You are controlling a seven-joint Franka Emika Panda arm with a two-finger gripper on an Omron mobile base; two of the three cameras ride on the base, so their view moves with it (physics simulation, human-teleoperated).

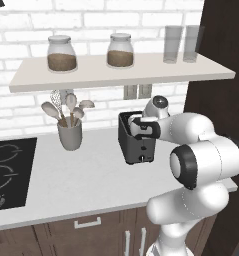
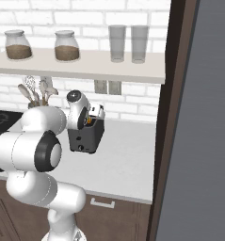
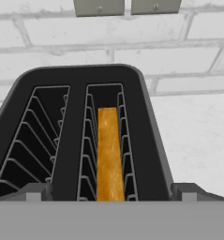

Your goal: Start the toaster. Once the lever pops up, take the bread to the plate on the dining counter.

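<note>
A white-painted brick wall point(image 1: 21, 30) backs a simulated kitchen, with a pale shelf point(image 1: 121, 72) fixed across it. Two lidded glass jars point(image 1: 61, 53) of brown contents and two clear tumblers point(image 1: 181, 44) stand on the shelf. Twin grey wall sockets point(image 1: 137, 91) sit just under it. Below, a white surface point(image 1: 76, 180) runs over brown cabinets point(image 1: 91, 232) with pale handles, a black hob point(image 1: 8, 172) set into its left end and a grey cup of utensils point(image 1: 70, 131) standing near the wall. A tall dark brown panel point(image 2: 172, 117) closes the right side.
</note>
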